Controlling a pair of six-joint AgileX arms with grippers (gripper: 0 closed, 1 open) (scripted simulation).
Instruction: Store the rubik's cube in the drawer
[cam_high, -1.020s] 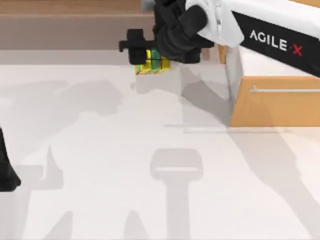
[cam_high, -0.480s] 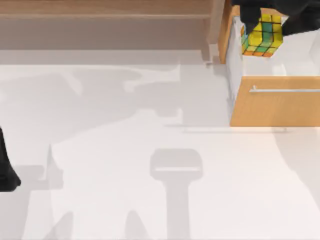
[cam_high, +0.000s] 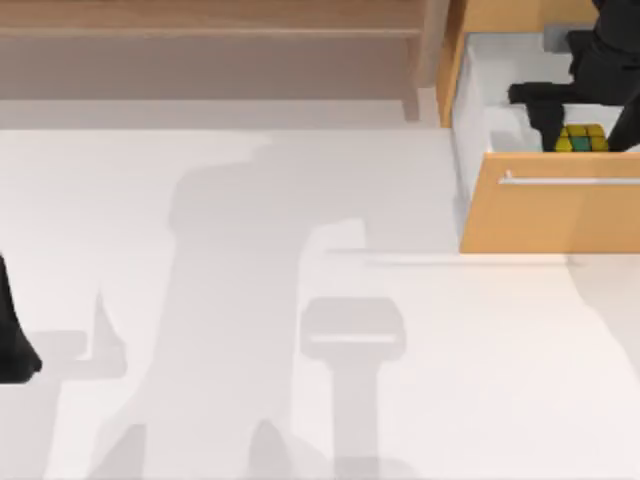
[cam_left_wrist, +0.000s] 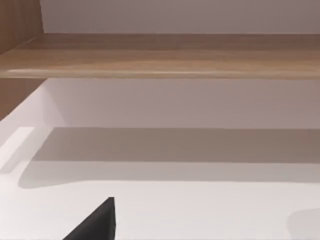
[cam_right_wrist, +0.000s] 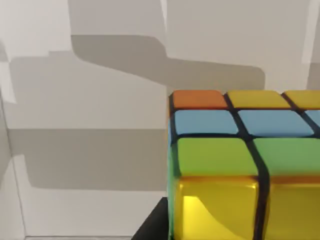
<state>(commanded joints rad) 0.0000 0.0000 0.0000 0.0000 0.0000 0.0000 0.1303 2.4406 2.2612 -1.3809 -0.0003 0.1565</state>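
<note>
Over at 2 o'clock on the desk (cam_high: 250, 300), the right gripper (cam_high: 578, 130) reaches down into the open drawer (cam_high: 550, 215), clamped around the cube (cam_high: 581, 139), which sits low between the white walls just behind the wood front. The left arm (cam_high: 12, 340) is parked at 9 o'clock; I cannot tell its gripper's state.

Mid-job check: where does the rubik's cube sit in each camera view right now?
Top view: rubik's cube at the upper right, inside the drawer, just behind its front panel.
Left wrist view: no cube; brown shelf above the table.
Right wrist view: cube close up.
Shared landmark: the drawer's white interior wall.
</note>
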